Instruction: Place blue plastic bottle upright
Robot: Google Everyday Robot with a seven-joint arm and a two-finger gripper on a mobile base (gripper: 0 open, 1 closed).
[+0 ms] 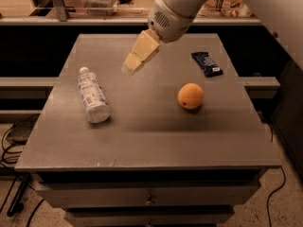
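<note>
The blue plastic bottle lies on its side on the left part of the grey table, white cap pointing to the far side, base toward me. My gripper hangs above the table's middle, right of the bottle and well apart from it, with nothing in it. Its cream fingers point down and to the left.
An orange sits right of centre. A dark blue snack-bar wrapper lies at the far right. A shelf with a glass rail runs behind the table. Drawers are below the front edge.
</note>
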